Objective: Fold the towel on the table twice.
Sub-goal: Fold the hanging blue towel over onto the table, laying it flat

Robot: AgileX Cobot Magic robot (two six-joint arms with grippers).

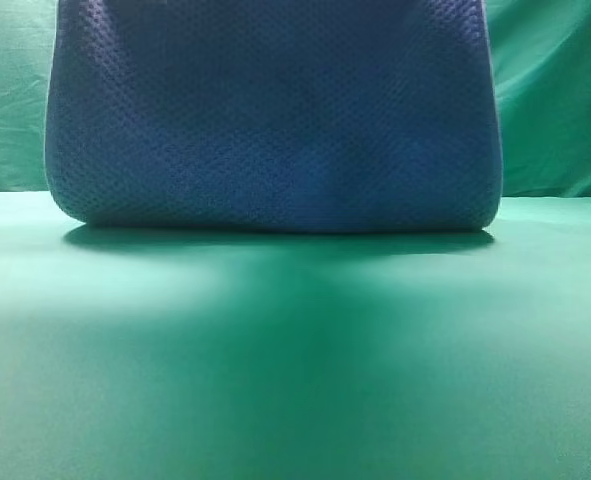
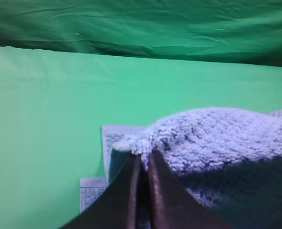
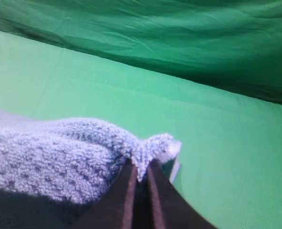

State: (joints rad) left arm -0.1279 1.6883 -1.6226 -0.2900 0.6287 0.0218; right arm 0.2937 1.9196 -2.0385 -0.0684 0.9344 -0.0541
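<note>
**Mira:** Green all round: a wrinkled green curtain [image 1: 555,100] at the back and the smooth green desk [image 1: 295,380] in front. Where's the towel?

**Tom:** Hanging up in the air. In the high view the blue-grey waffle towel [image 1: 273,115] fills the upper middle like a curtain, its rounded lower fold just at the desk, with a shadow under it. Neither arm shows there; the cloth hides them.

**Mira:** And the hands?

**Tom:** Both pinched tight on it. The left hand [image 2: 141,160] has its dark fingers [image 2: 126,191] pressed together with a tuft of towel edge caught at the tips. The right hand [image 3: 141,167] has the same hold on the other corner. Below the left hand, paler towel [image 2: 113,138] lies flat on the desk.

**Mira:** So which step is this?

**Tom:** I'd judge a fold is under way, a pair of corners lifted and being carried over. Whether it's the first or second fold, I can't tell from these views.

**Mira:** Next move?

**Tom:** Probably carry both corners across together, level with each other, then lower them so the edges line up with the part lying on the desk. Only then let go. If one hand runs ahead, the fold will likely land skewed.
</note>
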